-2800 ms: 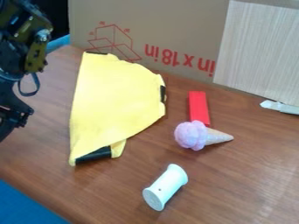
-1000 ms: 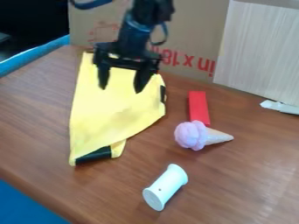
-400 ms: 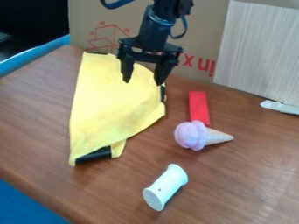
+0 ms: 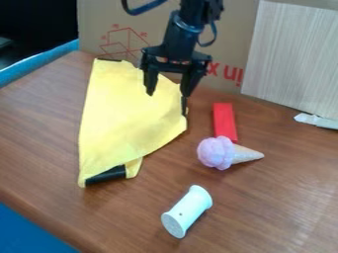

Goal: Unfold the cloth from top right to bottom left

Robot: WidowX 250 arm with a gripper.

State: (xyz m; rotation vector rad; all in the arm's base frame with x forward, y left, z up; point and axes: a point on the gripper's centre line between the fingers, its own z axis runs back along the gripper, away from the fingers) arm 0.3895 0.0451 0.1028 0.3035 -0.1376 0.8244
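Yellow cloth [image 4: 125, 118] is seen in the camera view, spread partly folded across the wooden table [image 4: 39, 128], left of the toy ice-cream cone [image 4: 221, 152]. Its upper right part is overhung by the gripper [image 4: 167, 95], whose fingers are held spread apart. The cone (topped with a pinkish scoop) is placed between a red block [image 4: 224, 121] and a white spool [image 4: 187, 211].
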